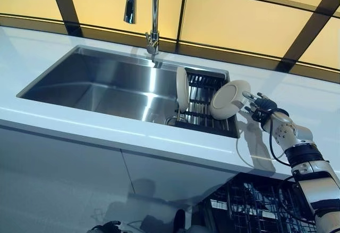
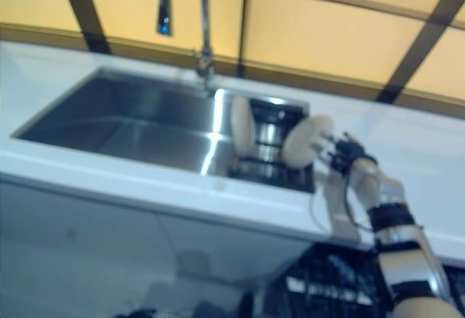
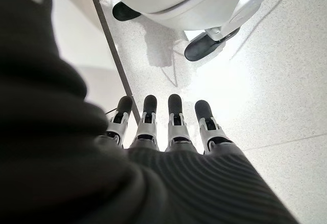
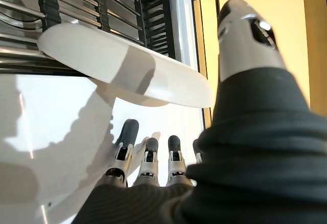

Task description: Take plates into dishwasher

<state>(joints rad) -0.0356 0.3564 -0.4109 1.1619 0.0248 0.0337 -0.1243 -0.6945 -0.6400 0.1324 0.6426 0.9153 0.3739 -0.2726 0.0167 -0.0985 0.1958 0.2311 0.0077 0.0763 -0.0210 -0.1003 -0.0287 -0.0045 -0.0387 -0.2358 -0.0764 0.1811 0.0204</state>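
Two plates seen at the sink rack, right hand nearest.
Tilted plate (image 1: pixel 229 99) is leaned on the rack's (image 1: pixel 204 96) right edge, just left of the right hand (image 1: pixel 260 105), fingers straight, nothing held; upright plate (image 1: pixel 182 88) farther left.

Two plates (image 1: pixel 229 100) in sink rack (image 1: pixel 204 101)

Warm backlit panels (image 1: pixel 239 25); glare on sink (image 1: pixel 106 84); right eye view blurred.

Counter (image 1: pixel 159 142): white, holds a steel sink (image 1: pixel 106 86) sunk into it.
Tap (image 1: pixel 153 15): at 12 o'clock of the sink.
Rack (image 1: pixel 204 102): dark, at 3 o'clock in the sink.
Plate (image 1: pixel 182 88): upright in the rack.
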